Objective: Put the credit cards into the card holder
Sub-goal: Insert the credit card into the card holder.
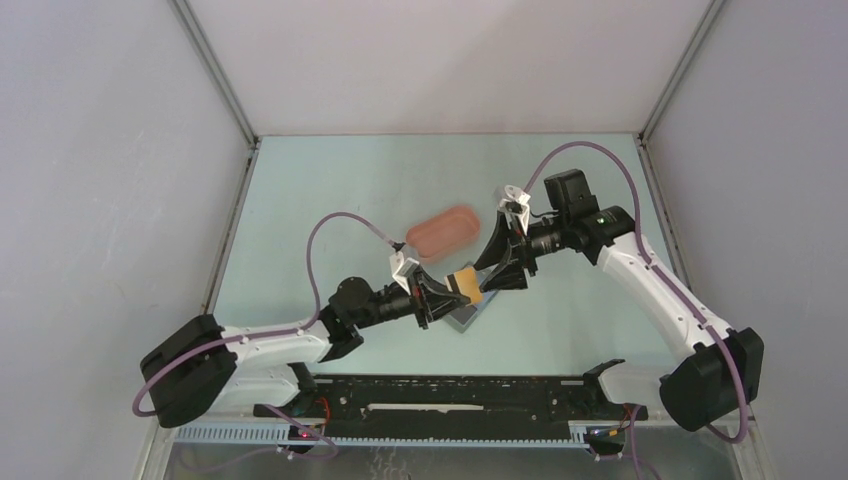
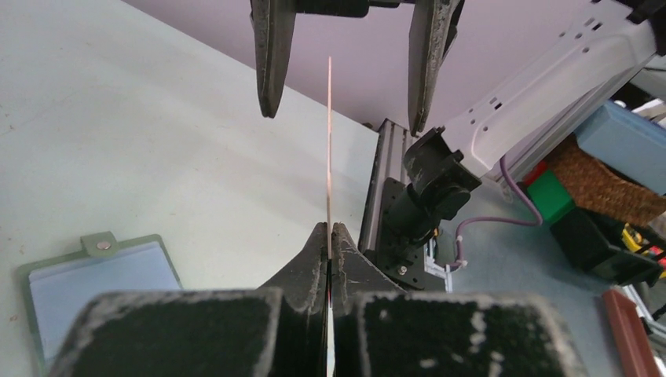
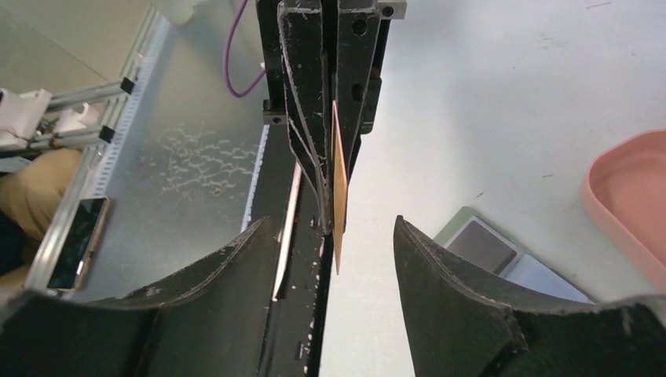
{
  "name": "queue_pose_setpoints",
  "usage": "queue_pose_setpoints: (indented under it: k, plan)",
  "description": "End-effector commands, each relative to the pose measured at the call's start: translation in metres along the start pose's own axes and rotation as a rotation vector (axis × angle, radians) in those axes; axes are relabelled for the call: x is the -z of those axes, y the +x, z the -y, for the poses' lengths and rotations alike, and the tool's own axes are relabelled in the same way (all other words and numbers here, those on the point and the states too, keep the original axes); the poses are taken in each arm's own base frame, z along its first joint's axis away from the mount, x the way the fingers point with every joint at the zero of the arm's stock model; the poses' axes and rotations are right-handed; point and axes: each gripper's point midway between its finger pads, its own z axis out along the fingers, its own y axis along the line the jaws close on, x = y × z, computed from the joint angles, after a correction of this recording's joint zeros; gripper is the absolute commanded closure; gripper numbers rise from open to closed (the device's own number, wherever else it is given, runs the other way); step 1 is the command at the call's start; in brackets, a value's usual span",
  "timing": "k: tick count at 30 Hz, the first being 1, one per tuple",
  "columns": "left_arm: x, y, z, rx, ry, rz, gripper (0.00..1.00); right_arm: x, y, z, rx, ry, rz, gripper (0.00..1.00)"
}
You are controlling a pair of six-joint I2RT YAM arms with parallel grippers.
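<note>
Grippers meet above the card holder (image 2: 94, 275) at mid-table: the left gripper (image 2: 331, 232) is clamped tight on one end of a yellowish-tan credit card (image 2: 329, 141), held on edge in the air. The right gripper (image 3: 334, 228) stands wide apart around the other end, one finger on each side and neither touching it. The card holder lies flat and open on the table just below the two grippers, tab at one edge and bluish-grey inside facing up. From the right wrist a darker rectangle shows in one half, though whether that is a card already stowed or only a pocket cannot be told. A pink tray (image 1: 442, 230) sits on the far side of the card holder, near it but apart. No other loose card is visible. Judged from this, the task is partway along at most: one credit card is lifted and gripped by the left arm alone, but it is not yet in the card holder. Lowering it and sliding it into a pocket is left to do.
</note>
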Motion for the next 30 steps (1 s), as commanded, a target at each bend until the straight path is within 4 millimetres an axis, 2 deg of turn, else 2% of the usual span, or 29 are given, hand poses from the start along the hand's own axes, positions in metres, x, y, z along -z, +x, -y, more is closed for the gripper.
queue_pose_setpoints:
  k: [1,8,12,14,18,22,26,30]
  plan:
    - [-0.003,-0.011,0.005,0.035,0.020,0.074,1.00,-0.002,-0.012,0.001,-0.066,-0.027,0.039,0.35]
    - [-0.008,-0.009,0.005,0.056,0.025,0.071,1.00,-0.007,-0.012,0.001,-0.124,-0.065,0.057,0.44]
    - [-0.010,-0.008,0.004,0.056,0.021,0.070,1.00,-0.013,-0.010,0.001,-0.131,-0.072,0.044,0.55]
    - [-0.010,-0.007,0.003,0.061,0.017,0.068,1.00,-0.015,-0.008,0.002,-0.133,-0.075,0.037,0.66]
    - [-0.010,-0.007,0.000,0.070,-0.001,0.075,0.98,-0.018,-0.006,0.003,-0.117,-0.078,0.030,0.98]
    - [-0.002,-0.007,-0.009,0.076,-0.064,0.094,0.72,-0.013,-0.006,0.007,-0.092,-0.039,0.027,1.00]
    - [0.014,-0.004,-0.022,0.045,-0.154,0.089,0.55,-0.001,-0.001,0.014,-0.015,0.042,-0.008,1.00]
    - [0.036,0.003,-0.038,-0.029,-0.272,0.036,0.42,0.010,0.002,0.024,0.034,0.125,-0.030,1.00]
